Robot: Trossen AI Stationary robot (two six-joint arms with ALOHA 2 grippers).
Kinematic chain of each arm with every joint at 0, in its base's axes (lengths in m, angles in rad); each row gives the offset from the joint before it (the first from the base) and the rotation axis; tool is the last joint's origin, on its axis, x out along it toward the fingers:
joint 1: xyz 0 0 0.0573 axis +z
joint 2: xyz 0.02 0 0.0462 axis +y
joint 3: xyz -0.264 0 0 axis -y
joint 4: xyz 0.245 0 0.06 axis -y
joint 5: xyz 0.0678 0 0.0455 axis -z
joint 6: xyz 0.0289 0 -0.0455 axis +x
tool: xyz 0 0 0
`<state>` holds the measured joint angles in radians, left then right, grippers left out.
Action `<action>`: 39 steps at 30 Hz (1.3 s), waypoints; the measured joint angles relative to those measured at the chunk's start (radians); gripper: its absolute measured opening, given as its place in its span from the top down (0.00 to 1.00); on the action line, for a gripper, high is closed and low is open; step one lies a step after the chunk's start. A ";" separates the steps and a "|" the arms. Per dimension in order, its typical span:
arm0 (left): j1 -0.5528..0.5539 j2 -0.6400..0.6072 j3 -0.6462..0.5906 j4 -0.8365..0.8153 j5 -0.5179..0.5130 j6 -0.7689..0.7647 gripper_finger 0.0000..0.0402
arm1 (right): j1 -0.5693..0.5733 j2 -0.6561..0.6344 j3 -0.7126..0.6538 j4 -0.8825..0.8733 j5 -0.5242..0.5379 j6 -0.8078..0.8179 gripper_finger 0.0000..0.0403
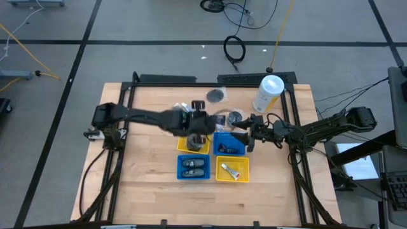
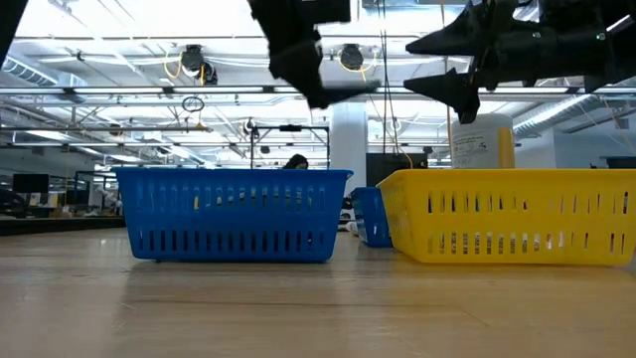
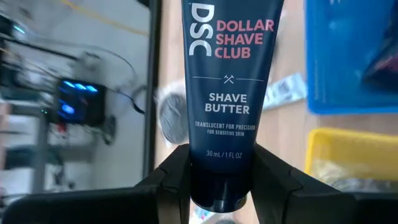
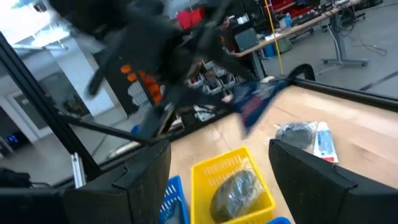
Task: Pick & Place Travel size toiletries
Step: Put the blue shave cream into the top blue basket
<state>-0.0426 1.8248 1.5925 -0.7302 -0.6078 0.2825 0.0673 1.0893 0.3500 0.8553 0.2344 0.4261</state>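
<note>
My left gripper (image 3: 221,180) is clamped on the dark blue tube (image 3: 229,93) (shave butter, by its label), held in the air at the centre of the high view, above the upper yellow tray (image 1: 192,146). My right gripper (image 1: 249,135) hangs open just right of it, over the upper blue tray (image 1: 230,144). A grey packet (image 4: 233,185) lies in that yellow tray.

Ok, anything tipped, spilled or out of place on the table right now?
Nothing stands out. The four trays sit squarely together and the canister stands upright. A few packets lie loose on the table behind the trays. The left gripper holds a shave butter tube firmly.
</note>
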 joint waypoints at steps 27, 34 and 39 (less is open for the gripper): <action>-0.113 0.011 0.002 0.111 -0.187 -0.005 0.73 | -0.004 0.000 0.000 0.080 0.023 0.020 0.35; -0.109 0.024 0.001 0.124 -0.172 -0.005 0.73 | -0.006 0.000 0.000 0.125 0.019 0.009 0.35; -0.109 0.022 0.001 0.203 -0.144 0.003 0.73 | -0.006 0.001 0.000 0.075 0.024 0.032 0.35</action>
<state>-0.1520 1.8465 1.5932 -0.5274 -0.7519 0.2858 0.0608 1.0904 0.3500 0.9306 0.2588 0.4578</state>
